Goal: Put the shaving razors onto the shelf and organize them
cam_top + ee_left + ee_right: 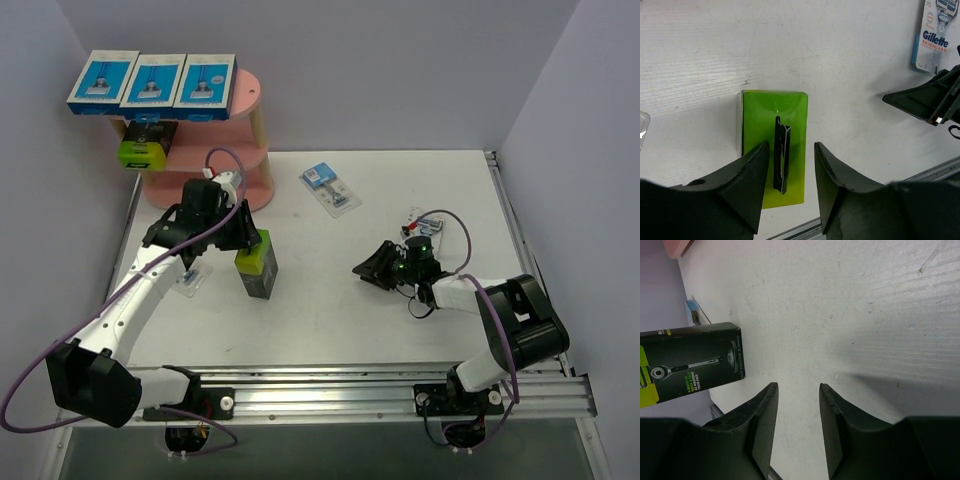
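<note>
The pink shelf (245, 100) stands at the far left, with three blue-and-white razor boxes (153, 82) on its top board and a black box with a lime-green end (146, 146) on the middle tier. A second black-and-green box (257, 265) stands upright on the table. My left gripper (243, 238) hovers just above it, open. In the left wrist view the box's green top (757, 125) and its black hang tab (781, 152) lie below the parted jaws of that gripper (791, 147), untouched. My right gripper (366, 268) rests low over bare table, open and empty (798, 387).
Blister packs lie loose on the table: one mid-back (329, 186), one behind the right wrist (425, 221), one under the left arm (190, 281). Grey walls close in the sides and back. A metal rail (330, 392) runs along the near edge.
</note>
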`<state>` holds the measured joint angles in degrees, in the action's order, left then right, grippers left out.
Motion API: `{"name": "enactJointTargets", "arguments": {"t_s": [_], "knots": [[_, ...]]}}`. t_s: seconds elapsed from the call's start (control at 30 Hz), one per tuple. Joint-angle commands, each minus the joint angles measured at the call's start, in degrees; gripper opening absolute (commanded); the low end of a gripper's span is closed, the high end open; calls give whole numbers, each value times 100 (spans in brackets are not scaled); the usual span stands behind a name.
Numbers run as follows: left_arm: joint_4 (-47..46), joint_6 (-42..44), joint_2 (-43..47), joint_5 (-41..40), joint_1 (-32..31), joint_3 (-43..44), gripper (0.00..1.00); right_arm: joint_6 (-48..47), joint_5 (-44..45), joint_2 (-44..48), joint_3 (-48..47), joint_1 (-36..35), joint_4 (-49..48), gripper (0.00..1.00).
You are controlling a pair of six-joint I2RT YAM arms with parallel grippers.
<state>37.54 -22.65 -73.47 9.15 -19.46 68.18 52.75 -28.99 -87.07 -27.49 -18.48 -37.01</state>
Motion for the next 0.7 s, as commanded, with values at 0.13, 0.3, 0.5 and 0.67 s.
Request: {"name": "enactJointTargets", "arguments": {"t_s": [0.13,0.3,0.5,0.67], "knots": [[209,445,-27,-308,-22,669,59,16,-115,-12,41,-42,-262,35],[438,578,-53,-300,-22,1048,61,42,-177,-38,103,-42,-368,35],[570,674,-71,-291,-22,1153,62,51,-229,-56,173,-33,-438,35],[763,762,-97,-343,-31,1197,62,25,-256,-47,208,-33,-447,40]]}}
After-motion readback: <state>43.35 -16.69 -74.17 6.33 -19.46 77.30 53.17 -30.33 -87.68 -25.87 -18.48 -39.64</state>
